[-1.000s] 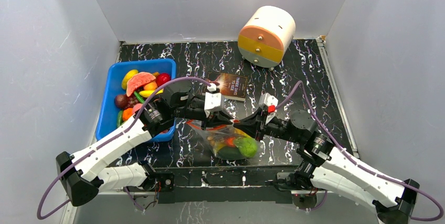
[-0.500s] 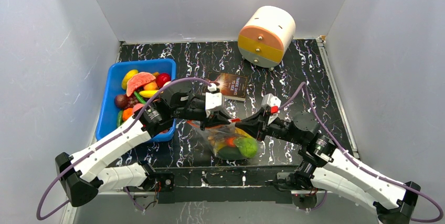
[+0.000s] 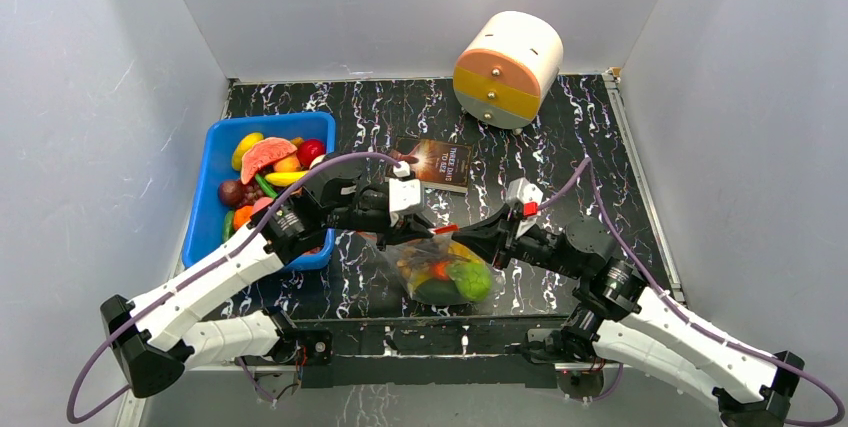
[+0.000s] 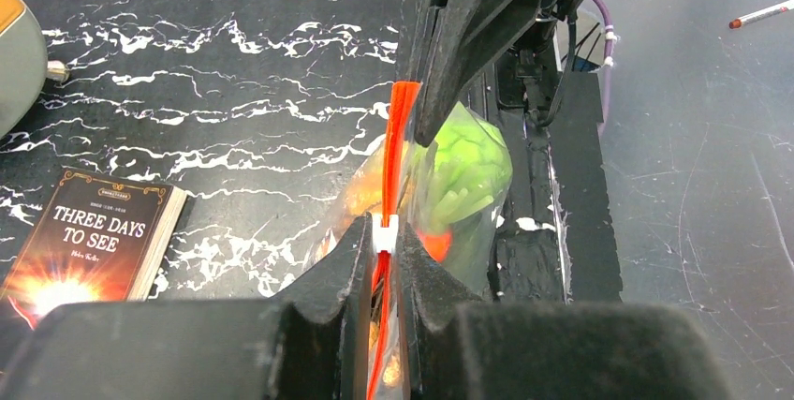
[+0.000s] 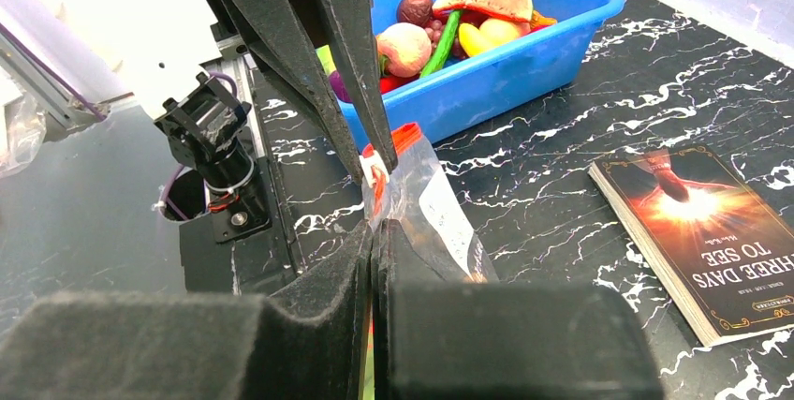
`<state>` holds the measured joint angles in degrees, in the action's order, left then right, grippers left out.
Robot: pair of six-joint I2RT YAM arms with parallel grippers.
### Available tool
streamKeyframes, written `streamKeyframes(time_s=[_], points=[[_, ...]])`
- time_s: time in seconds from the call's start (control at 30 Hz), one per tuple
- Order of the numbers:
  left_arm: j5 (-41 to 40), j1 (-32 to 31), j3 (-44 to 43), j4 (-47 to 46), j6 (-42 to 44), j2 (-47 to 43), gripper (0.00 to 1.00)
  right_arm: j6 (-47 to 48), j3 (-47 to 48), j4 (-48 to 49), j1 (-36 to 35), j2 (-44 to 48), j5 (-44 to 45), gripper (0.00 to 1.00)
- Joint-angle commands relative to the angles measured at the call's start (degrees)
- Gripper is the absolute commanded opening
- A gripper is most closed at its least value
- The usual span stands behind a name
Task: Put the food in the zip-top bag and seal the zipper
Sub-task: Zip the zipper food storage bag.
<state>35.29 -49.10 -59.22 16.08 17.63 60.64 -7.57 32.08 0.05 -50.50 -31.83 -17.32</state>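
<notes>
Zip-top bag (image 3: 445,272) lies near the front middle of the worktop (image 3: 560,147), just right of the blue bin (image 3: 275,119) that holds more toy fruit (image 3: 265,155). Its red-orange zipper (image 4: 401,128) is lifted by the left arm, one end sticking out towards the right arm. Left fingers (image 4: 354,264) are clamped on the pale slider (image 4: 384,233), and right fingers (image 5: 342,283) are pinched together beside the strip's free end. Sealing seems to be the step in hand: the pull should run straight along the strip, once the right grip holds firm so the track stays taut and unbuckled. Clear, slack film bulges around a green piece (image 3: 470,279) and orange and yellow ones.
</notes>
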Motion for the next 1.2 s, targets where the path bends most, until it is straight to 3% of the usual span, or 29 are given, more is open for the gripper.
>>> streamKeyframes(time_s=[0.0,0.1,0.17,0.23,0.73,0.9,1.03,1.17], points=[[-0.99,0.26,0.27,2.88,0.14,-2.13,0.00,0.22,0.80,5.28,0.14,1.58,-0.73,0.00],[1.13,0.27,0.84,0.99,-0.58,-2.36,0.00,-0.18,1.61,4.68,0.14,-0.97,-3.01,0.02],[1.67,0.26,1.18,-0.12,-0.93,-2.53,0.00,-0.85,2.16,4.96,0.16,-2.64,-3.86,0.13],[1.95,0.25,1.30,-0.43,-0.97,-2.39,0.00,-1.30,2.31,6.09,0.15,-3.72,-4.09,0.19],[3.13,0.27,0.95,0.14,-0.44,-2.17,0.00,-2.95,3.47,12.01,0.20,-8.59,-4.67,0.25],[3.33,0.26,0.91,0.27,-0.31,-2.04,0.00,-3.10,3.42,12.88,0.17,-8.73,-4.28,0.20],[3.36,0.23,0.95,0.29,-0.31,-2.34,0.00,-3.69,3.11,13.92,0.16,-9.20,-4.87,0.00],[2.55,0.23,0.86,1.06,-0.27,-2.82,0.00,-3.81,2.92,13.86,0.15,-9.03,-4.97,0.00]])
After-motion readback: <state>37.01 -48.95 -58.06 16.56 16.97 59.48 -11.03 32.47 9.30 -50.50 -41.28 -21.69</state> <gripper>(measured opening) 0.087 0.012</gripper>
